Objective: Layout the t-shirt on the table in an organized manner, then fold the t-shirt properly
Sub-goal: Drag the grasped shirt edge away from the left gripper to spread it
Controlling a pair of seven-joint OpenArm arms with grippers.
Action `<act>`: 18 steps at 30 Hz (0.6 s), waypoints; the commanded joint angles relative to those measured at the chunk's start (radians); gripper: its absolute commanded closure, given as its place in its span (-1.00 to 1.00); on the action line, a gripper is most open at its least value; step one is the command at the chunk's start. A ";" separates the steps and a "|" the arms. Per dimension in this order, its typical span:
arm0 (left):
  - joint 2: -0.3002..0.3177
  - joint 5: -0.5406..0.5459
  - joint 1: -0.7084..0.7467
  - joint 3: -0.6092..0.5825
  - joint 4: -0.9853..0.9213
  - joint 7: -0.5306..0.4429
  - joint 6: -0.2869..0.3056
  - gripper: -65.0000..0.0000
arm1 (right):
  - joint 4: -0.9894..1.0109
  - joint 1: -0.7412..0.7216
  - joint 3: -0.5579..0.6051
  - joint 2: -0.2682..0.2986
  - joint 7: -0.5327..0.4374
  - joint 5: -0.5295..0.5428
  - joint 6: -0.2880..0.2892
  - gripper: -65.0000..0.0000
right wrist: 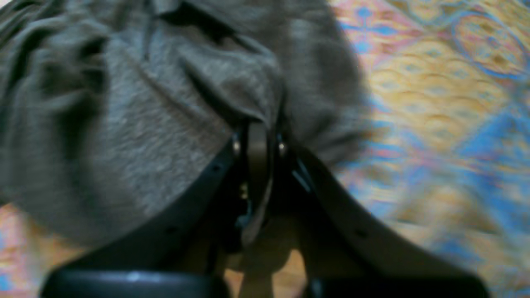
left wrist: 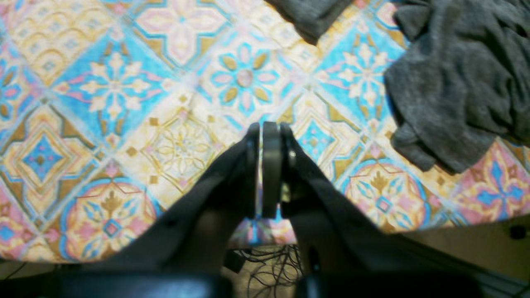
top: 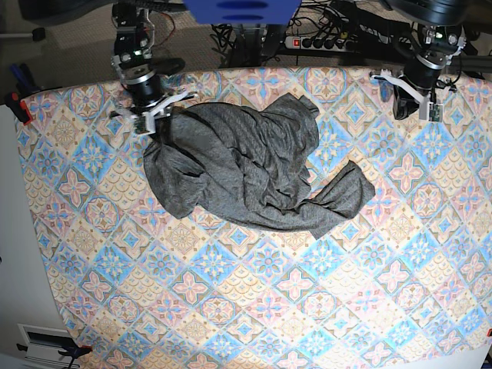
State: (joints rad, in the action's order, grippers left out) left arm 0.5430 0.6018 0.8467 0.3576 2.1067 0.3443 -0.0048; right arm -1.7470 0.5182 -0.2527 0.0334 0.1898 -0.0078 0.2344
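Note:
The dark grey t-shirt (top: 246,169) lies crumpled on the table (top: 269,292), bunched toward the far left, with one sleeve trailing right. My right gripper (top: 160,123) sits at the shirt's far-left edge. In the right wrist view the right gripper (right wrist: 258,126) is shut on a fold of the t-shirt (right wrist: 124,124), whose cloth is drawn up into the jaws. My left gripper (top: 401,106) hangs over the far right of the table, apart from the shirt. In its own view the left gripper (left wrist: 265,130) is shut on nothing, above bare tablecloth (left wrist: 124,82), with the t-shirt (left wrist: 455,82) off to the right.
Beyond the table's far edge lie a power strip and cables (top: 330,38). A red clamp (top: 19,108) grips the table's left edge. The table's edge and loose cables (left wrist: 273,258) below it show behind my left gripper. A blue part (top: 238,9) overhangs the top.

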 commanded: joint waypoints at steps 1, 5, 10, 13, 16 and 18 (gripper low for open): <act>0.004 -0.001 0.006 0.007 0.016 -0.021 -0.002 1.00 | -0.020 -0.002 -0.036 0.010 -0.008 0.004 -0.013 1.00; -0.013 -0.001 0.004 0.007 0.016 -0.021 -0.002 1.00 | -0.014 -0.105 -0.172 0.009 0.049 0.007 -0.013 1.00; -0.013 -0.001 0.004 -0.036 0.016 -0.021 -0.002 1.00 | -0.011 -0.370 -0.348 0.009 0.179 0.007 -0.013 1.00; -0.014 -0.003 0.006 -0.070 0.016 -0.021 -0.002 1.00 | 0.006 -0.482 -0.446 0.012 0.270 0.007 -0.013 1.00; -0.014 -0.003 0.006 -0.093 0.016 -0.021 -0.002 1.00 | 0.080 -0.557 -0.489 0.012 0.348 0.007 -0.013 1.00; -0.014 -0.003 0.006 -0.104 0.016 -0.021 -0.002 1.00 | 0.149 -0.603 -0.497 0.013 0.373 0.007 -0.013 1.00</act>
State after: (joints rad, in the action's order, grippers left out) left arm 0.5167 0.5987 0.8448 0.2485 2.1067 0.3447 -0.0071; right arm -1.5715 -0.0570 -0.7532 0.0364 0.6022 -0.0132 0.2188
